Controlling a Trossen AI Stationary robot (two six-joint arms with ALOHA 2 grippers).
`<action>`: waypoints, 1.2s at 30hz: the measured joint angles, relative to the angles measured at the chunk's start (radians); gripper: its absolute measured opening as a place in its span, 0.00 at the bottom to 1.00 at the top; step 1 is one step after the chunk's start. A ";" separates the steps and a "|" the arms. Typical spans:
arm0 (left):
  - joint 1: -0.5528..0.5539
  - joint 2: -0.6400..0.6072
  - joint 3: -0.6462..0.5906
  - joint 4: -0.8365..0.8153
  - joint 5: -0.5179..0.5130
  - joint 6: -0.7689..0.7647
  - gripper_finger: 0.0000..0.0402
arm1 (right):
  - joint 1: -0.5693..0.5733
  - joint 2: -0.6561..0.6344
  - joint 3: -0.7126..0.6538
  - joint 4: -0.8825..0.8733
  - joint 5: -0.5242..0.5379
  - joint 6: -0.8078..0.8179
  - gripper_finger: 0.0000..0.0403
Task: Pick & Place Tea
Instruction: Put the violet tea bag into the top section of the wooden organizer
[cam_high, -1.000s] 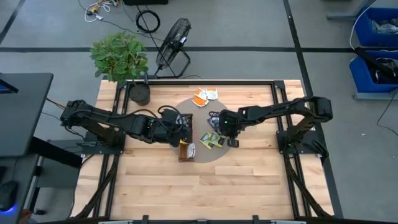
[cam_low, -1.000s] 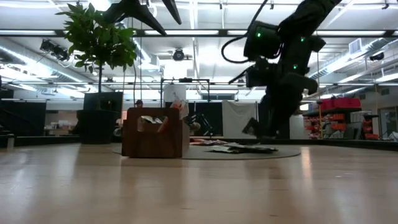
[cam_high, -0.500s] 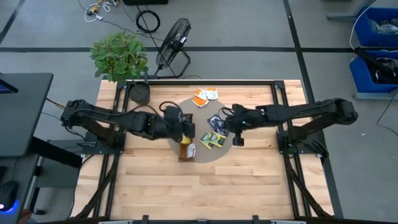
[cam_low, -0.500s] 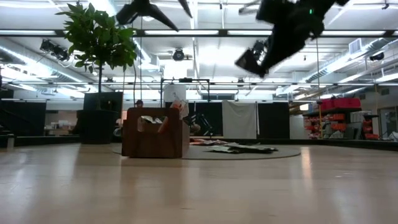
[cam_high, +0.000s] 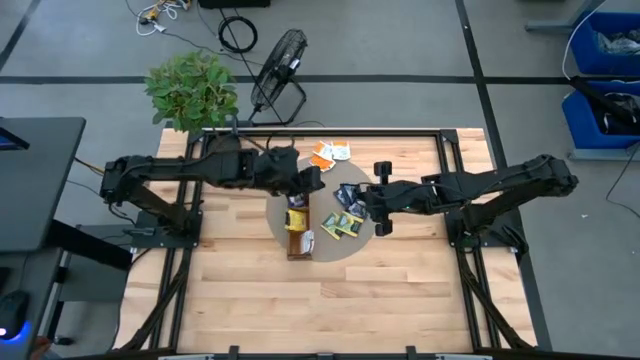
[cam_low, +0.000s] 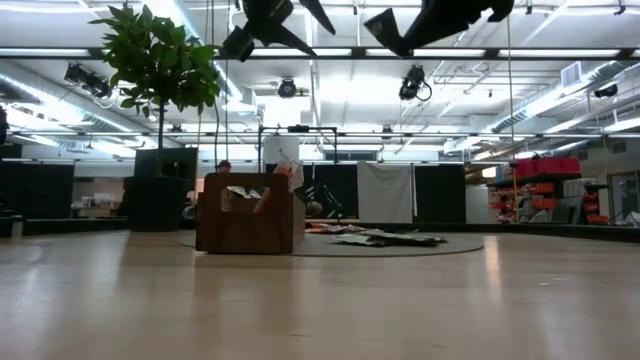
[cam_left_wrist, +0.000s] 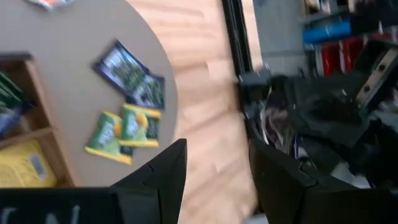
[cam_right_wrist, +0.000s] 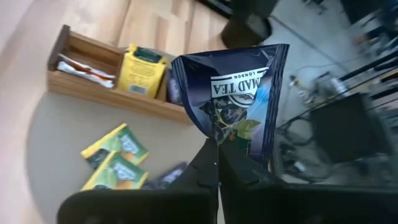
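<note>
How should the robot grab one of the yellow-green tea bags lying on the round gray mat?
Probably from straight above, pinching an outer edge or free corner. The yellow-green tea bags lie flat on the gray mat, overlapping, so there is no side to squeeze. The open left gripper looks best placed; the right gripper is shut on a dark blue sachet.

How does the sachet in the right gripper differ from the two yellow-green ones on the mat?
The dark blue sachet is lifted clear of the table, pinched at its lower edge by the shut right gripper; the yellow-green sachets lie flat on the grey mat, ungripped. It is dark blue with white lettering; they are yellow and green. It is alone; they lie side by side. All are small flat square tea sachets.
</note>
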 joint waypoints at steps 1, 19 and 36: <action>0.010 0.000 0.000 0.008 0.036 0.001 0.45 | 0.006 0.000 0.006 0.000 0.011 -0.014 0.00; 0.075 0.086 0.001 0.185 0.291 -0.083 0.45 | 0.060 0.009 0.019 0.031 0.055 -0.348 0.00; 0.132 0.119 0.000 0.320 0.539 -0.140 0.45 | 0.091 0.010 0.019 0.009 0.013 -0.575 0.00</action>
